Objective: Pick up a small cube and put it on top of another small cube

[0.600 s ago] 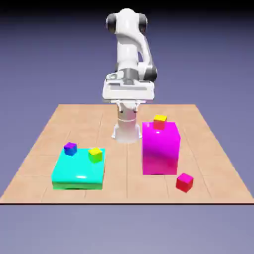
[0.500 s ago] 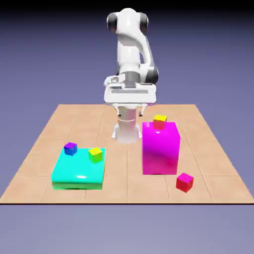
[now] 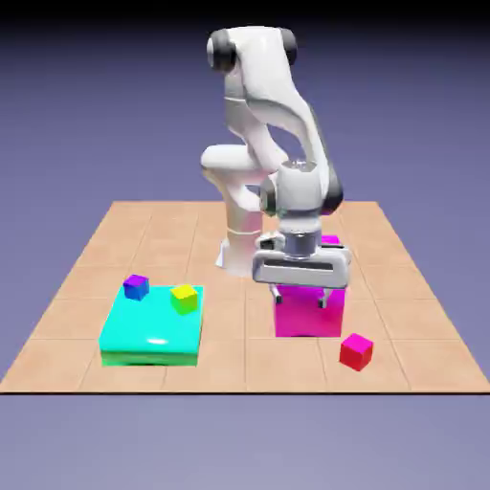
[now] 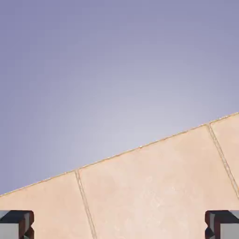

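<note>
Tan tiled table (image 3: 144, 225) carries your magenta block (image 3: 308, 316), with the gripper (image 3: 300, 296) hanging in front of it, jaws spread wide and empty. Your small cube (image 3: 356, 351) lies on the tiles nearby, toward the exterior view's right.

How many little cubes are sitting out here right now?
3 show: a red cube on the table near the big magenta block, and a purple cube and a yellow-green cube on the cyan slab. The arm may hide another.
</note>
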